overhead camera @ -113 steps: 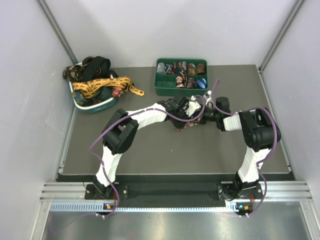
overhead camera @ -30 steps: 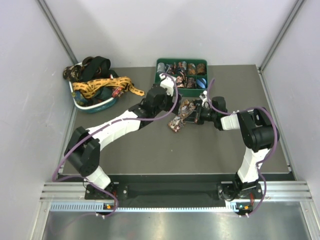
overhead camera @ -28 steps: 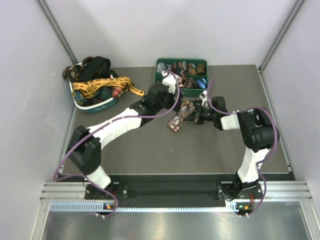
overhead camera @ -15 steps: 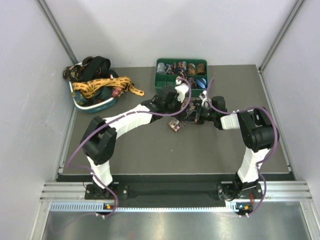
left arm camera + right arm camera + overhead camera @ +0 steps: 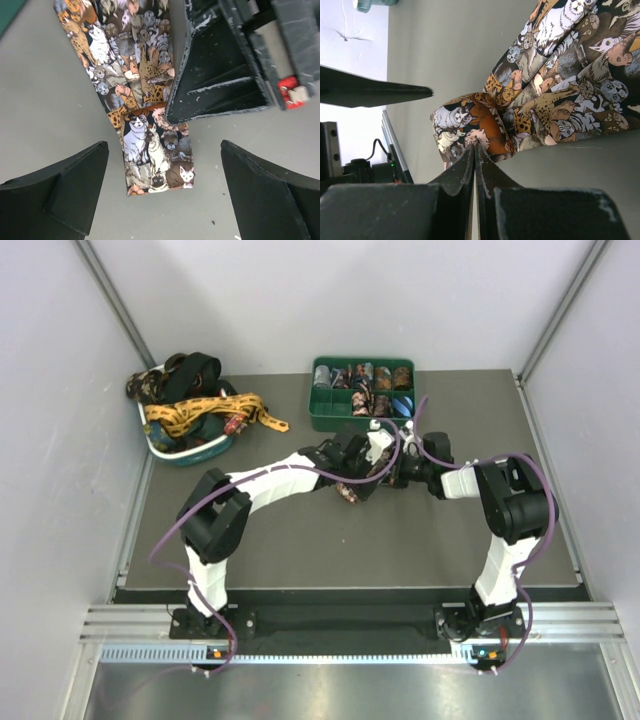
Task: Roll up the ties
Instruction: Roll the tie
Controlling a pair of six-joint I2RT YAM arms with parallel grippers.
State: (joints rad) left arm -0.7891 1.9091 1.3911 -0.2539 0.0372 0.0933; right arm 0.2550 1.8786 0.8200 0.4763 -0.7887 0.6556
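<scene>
Grey table (image 5: 300,540), a heap of loose ties (image 5: 195,400) in the basket (image 5: 190,458) far left, green tray (image 5: 312,412) of finished rolls (image 5: 365,376) at the back. Mid-table lies the cat-print tie (image 5: 145,115), flat, its end folded over. Left gripper (image 5: 162,172) hovers above it, jaws spread wide, holding nothing. Right gripper (image 5: 475,157) is clamped tight, apparently nipping that fold, though the contact is hard to see. Soft, light, slippery cloth: best pinched across the fold, so the roll can't spring loose.
</scene>
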